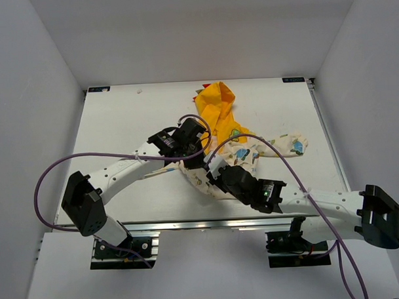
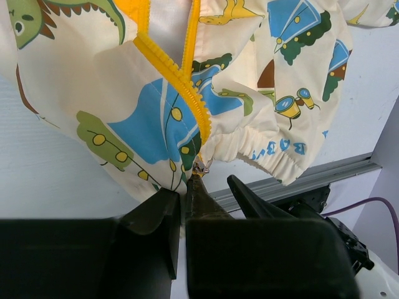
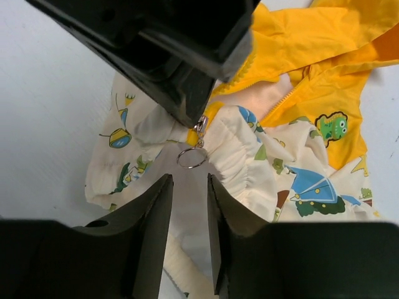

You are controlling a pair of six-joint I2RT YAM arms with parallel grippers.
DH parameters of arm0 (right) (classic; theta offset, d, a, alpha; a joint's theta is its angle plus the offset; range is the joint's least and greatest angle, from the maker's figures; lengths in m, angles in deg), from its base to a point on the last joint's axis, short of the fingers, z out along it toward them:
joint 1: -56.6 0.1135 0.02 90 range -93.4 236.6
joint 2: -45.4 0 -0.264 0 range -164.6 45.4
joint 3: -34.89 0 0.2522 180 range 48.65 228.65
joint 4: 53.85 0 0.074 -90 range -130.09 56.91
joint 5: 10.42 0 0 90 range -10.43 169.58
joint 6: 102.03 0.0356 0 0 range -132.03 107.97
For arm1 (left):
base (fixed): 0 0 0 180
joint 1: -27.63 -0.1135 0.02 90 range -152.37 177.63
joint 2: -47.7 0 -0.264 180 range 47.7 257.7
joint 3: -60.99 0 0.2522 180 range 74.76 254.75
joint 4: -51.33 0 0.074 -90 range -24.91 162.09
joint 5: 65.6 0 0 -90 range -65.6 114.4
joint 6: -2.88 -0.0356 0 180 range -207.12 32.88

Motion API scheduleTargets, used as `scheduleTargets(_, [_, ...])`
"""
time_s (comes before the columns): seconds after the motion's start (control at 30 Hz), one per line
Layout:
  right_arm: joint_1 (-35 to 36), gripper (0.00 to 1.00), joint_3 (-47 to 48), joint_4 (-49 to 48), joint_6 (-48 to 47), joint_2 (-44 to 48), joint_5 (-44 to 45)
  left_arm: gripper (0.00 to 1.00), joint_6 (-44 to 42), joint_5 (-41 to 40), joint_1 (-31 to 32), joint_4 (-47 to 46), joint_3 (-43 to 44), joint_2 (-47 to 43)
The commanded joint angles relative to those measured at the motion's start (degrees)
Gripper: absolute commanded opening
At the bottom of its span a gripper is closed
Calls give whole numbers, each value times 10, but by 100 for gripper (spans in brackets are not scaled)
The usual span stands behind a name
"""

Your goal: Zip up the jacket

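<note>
- Small child's hooded jacket [image 1: 242, 147], cream dinosaur-print fabric with yellow-orange hood [image 1: 216, 108], lies crumpled at centre of the white desk [image 1: 120, 126]. Hood at upper centre of top view; one sleeve [image 1: 292, 144] stretches right.
- Left hand [image 2: 184, 196] clenched on the jacket's bottom edge, at the foot of the orange toothed zipper strip [image 2: 177, 81]. Lower centre of left wrist view.
- Silver slider [image 3: 201, 123] sits at the left hand's tip; small metal ring pull [image 3: 192, 157] hangs under it, centre of right wrist view.
- Right hand [image 3: 189, 180] released, fingers apart, gripping nothing. Ring just above the gap.
- Front open above the slider; pale lining [image 3: 268, 93] shows.
</note>
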Motion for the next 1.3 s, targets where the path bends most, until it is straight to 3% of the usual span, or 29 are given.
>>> scheduleTargets(0.0, [-2,35,9,4,-1,-3,-11,0,-4,-6,1,-12,21,-29])
scheduleTargets(0.33, [-1,45,4,-34,-9,-5,4,0,0,-3,0,-12,37,-27])
scheduleTargets(0.53, [0,46,5,-81,0,-20,85,0,0,2,1,-16,33,-37])
scheduleTargets(0.73, [0,45,9,-110,-9,-39,107,0,3,6,0,-23,16,-52])
scheduleTargets(0.83, [0,44,11,-108,-11,-42,73,0,2,5,0,-22,16,-53])
scheduleTargets(1.27, [0,9,15,-67,-4,0,27,0,-12,1,1,-25,0,-52])
